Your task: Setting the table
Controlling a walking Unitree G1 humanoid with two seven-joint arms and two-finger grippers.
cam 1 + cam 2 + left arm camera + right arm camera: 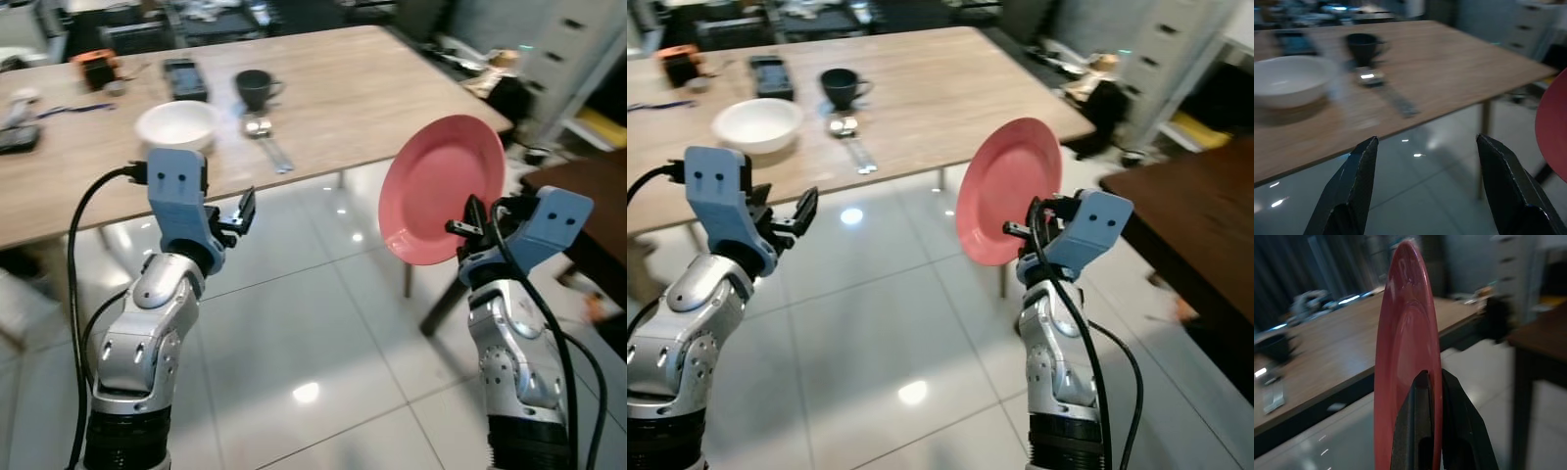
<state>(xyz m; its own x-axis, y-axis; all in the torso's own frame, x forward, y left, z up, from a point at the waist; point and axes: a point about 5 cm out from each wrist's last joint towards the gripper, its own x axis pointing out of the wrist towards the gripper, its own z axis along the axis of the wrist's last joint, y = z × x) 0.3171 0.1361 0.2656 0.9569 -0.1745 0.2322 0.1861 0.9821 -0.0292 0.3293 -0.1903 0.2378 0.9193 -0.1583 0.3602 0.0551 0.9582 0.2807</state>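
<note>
You see two silver arms with pale blue wrist housings, looping black cables and long black fingers (1354, 191).

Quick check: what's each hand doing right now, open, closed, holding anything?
Left hand: open, holding nothing, short of the table.
Right hand: closed on the rim of the pink plate, held on edge.

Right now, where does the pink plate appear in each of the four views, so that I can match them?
Left eye view: pink plate at right of centre, on edge, clamped by the right hand.
Right eye view: centre, in front of the table's near edge.
Left wrist view: a red sliver at the right edge.
Right wrist view: centre, edge-on.
Shared landmark: the dark cup on the wooden table.
</note>
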